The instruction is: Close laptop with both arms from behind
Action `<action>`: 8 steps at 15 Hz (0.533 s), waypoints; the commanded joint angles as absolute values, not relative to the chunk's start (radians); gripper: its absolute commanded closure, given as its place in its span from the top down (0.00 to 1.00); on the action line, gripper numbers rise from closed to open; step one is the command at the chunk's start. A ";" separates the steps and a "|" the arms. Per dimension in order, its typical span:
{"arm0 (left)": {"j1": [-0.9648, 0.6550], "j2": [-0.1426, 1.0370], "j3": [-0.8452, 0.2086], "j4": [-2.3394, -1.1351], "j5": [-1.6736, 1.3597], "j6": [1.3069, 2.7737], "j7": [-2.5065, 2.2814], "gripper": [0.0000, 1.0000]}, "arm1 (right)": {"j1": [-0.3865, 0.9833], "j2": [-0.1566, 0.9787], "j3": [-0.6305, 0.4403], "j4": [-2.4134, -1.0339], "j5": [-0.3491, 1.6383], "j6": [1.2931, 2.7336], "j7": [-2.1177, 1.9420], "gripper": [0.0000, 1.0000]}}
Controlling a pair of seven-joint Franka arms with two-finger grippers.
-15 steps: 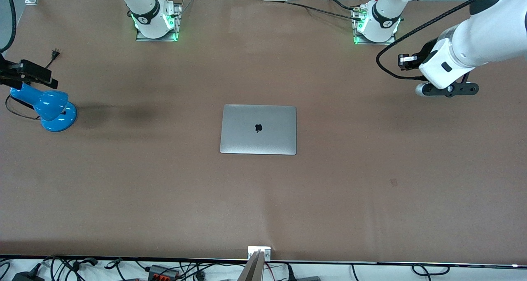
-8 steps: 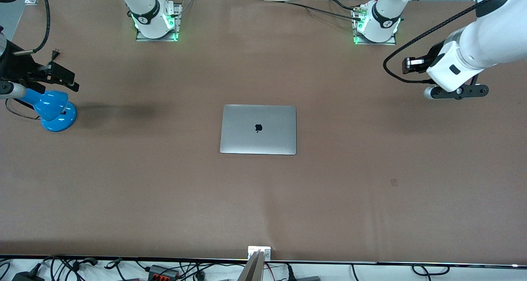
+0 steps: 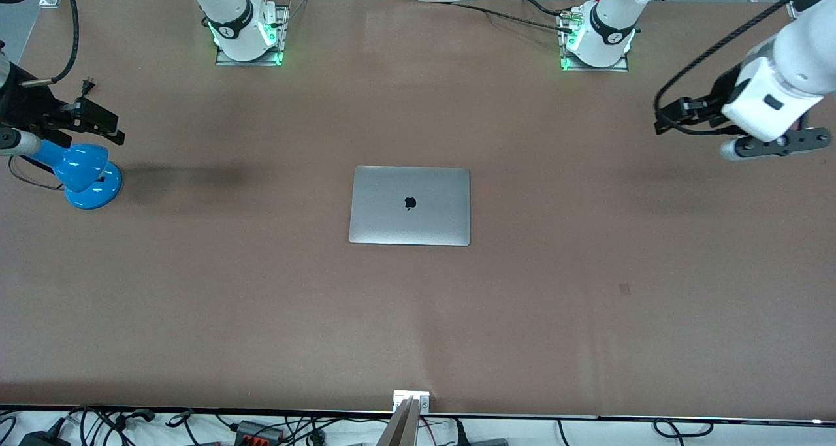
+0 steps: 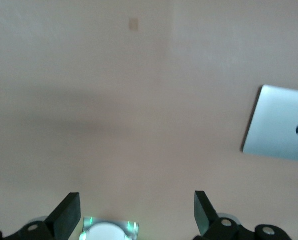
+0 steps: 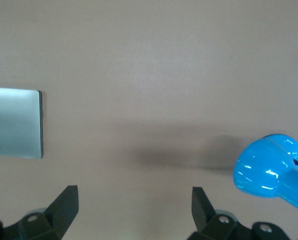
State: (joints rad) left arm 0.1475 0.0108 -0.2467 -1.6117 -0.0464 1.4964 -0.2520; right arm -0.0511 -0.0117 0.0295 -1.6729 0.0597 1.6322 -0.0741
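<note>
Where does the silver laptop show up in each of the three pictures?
Front view: the laptop lies shut, lid up, mid-table.
Left wrist view: its lid shows at the picture's edge, partly cut off.
Right wrist view: one end shows at the edge.
Shared landmark: the black apple logo on the lid.

The front view looks steeply down from high across the worktop (image 3: pixel 196 302), facing the 2 arm bases along its top edge and taking in nearly the whole surface. The left wrist view hangs well above the worktop at the left arm's end, looking down past the left pincer (image 4: pixel 137 212), with the laptop (image 4: pixel 279 123) at its edge. The right wrist view does the same at the right arm's end, past the right pincer (image 5: pixel 134 207), catching the blue lamp (image 5: pixel 269 172) close by. All 3 views share the laptop; front and right wrist views share the lamp.
</note>
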 commanded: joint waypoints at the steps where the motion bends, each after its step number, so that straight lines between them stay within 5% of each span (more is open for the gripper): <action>1: 0.152 -0.146 -0.222 -1.830 -0.041 1.627 -0.141 1.00 | -0.060 -0.029 0.041 -1.677 0.060 1.614 -0.067 1.00; 8: 0.135 -0.023 -0.210 -1.612 -0.031 1.419 -0.149 1.00 | -0.061 -0.028 0.041 -1.677 0.058 1.617 -0.069 1.00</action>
